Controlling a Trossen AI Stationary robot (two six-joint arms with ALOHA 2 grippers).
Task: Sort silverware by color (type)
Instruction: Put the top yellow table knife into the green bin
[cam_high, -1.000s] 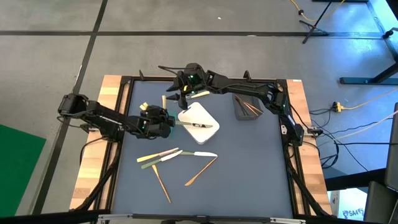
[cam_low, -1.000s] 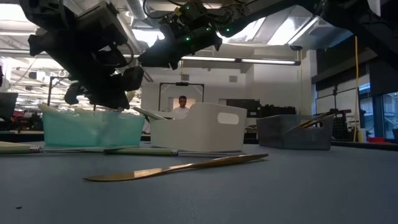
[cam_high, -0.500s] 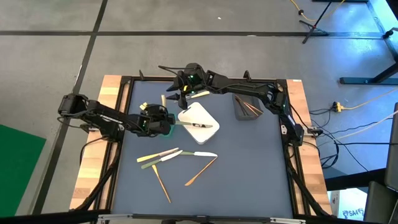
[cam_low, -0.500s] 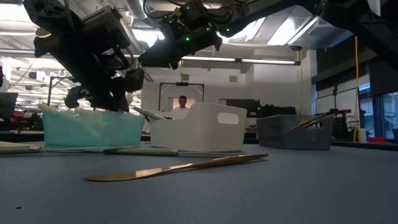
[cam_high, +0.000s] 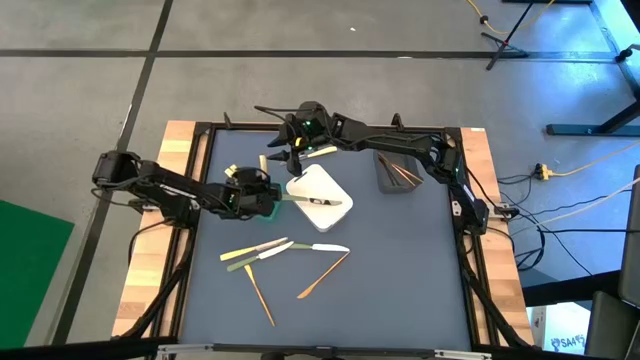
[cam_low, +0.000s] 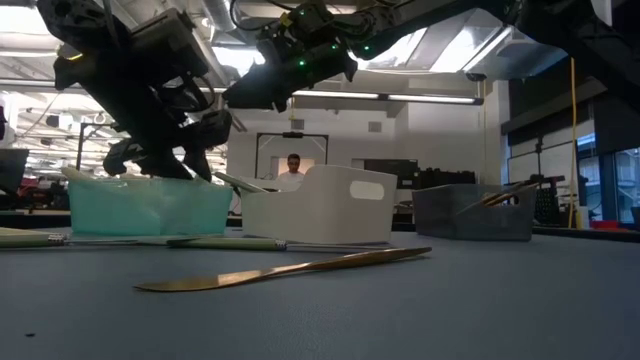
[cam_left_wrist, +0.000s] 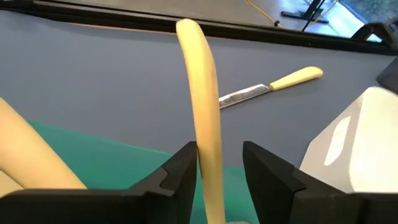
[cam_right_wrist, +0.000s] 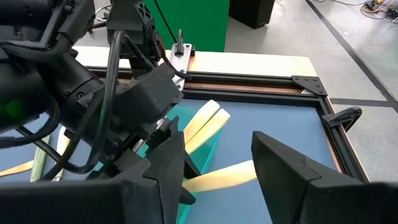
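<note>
My left gripper (cam_left_wrist: 219, 155) (cam_high: 256, 196) hangs open over the green container (cam_low: 140, 207) (cam_high: 272, 209). A pale yellow utensil (cam_left_wrist: 200, 93) stands upright between its fingers, its lower end down in the container. A second pale yellow handle (cam_left_wrist: 37, 149) leans in there too. My right gripper (cam_right_wrist: 230, 186) (cam_high: 294, 155) hovers open over the table's far part, above a pale yellow utensil (cam_right_wrist: 217, 177) lying flat. A silver knife with a yellow handle (cam_left_wrist: 267, 87) lies on the mat. Several utensils (cam_high: 258, 250) lie toward the near edge. My left gripper has the upright pale yellow utensil's handle (cam_left_wrist: 205, 149) close against one finger (cam_left_wrist: 180, 177), with a gap to the other finger. Whether that finger touches it, I cannot tell.
A white container (cam_high: 320, 197) (cam_low: 320, 205) sits at mid-table, right of the green one. A grey container (cam_high: 398, 172) (cam_low: 470, 212) holding orange-brown utensils stands toward the far right. An orange-brown knife (cam_low: 290, 268) lies near the low camera. A person (cam_low: 293, 172) stands far behind.
My left gripper has opened a little above the green container. The right arm has kept still.
</note>
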